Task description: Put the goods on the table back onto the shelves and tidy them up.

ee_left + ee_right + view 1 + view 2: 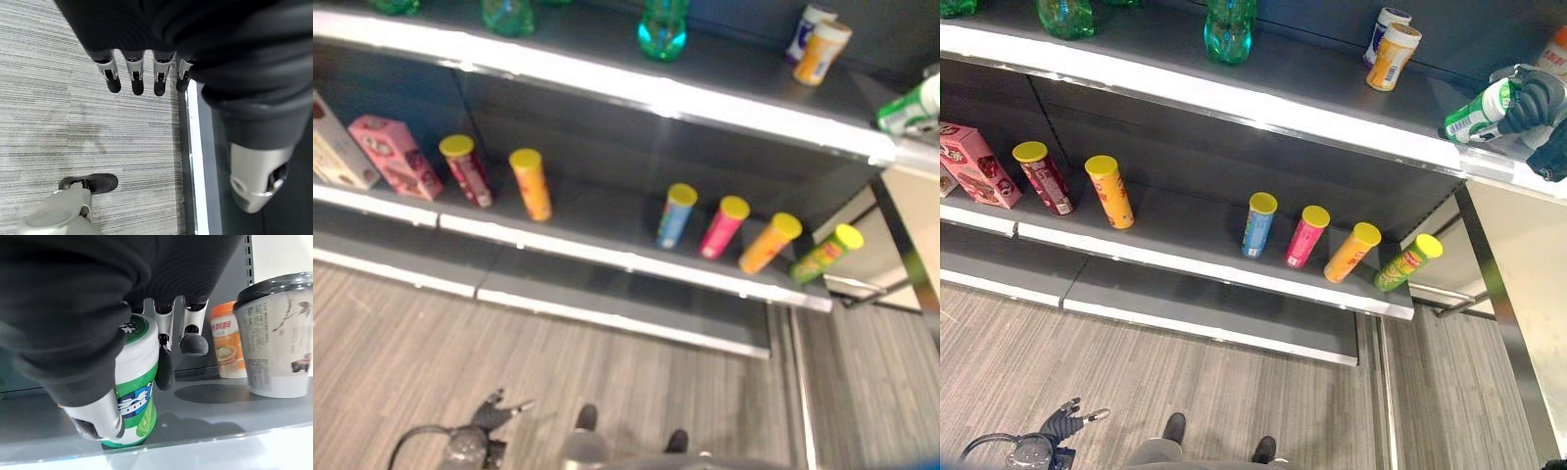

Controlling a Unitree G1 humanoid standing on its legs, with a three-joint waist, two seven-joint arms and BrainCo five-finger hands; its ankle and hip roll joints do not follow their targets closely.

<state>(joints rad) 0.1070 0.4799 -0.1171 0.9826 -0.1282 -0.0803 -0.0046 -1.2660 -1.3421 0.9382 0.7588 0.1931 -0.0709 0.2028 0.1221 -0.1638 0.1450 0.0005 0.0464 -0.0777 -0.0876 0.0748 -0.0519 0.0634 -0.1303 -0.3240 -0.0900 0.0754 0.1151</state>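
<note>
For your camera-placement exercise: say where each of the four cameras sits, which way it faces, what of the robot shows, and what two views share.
Left eye view: head camera, looking down at the shelves.
Right eye view: beside it, same scene; right hand holds the green-and-white container.
Left wrist view: faces the floor; left hand, fingers straight.
Right wrist view: faces the top shelf; hand wraps the container beside a lidded cup.
Shared: both eye views show the yellow-lidded cans.

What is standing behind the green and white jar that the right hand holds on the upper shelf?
Behind the green and white jar, held by the right hand, stand an orange cup and a large dark-lidded cup on the upper shelf. The hand covers whatever is directly behind the jar.
</note>
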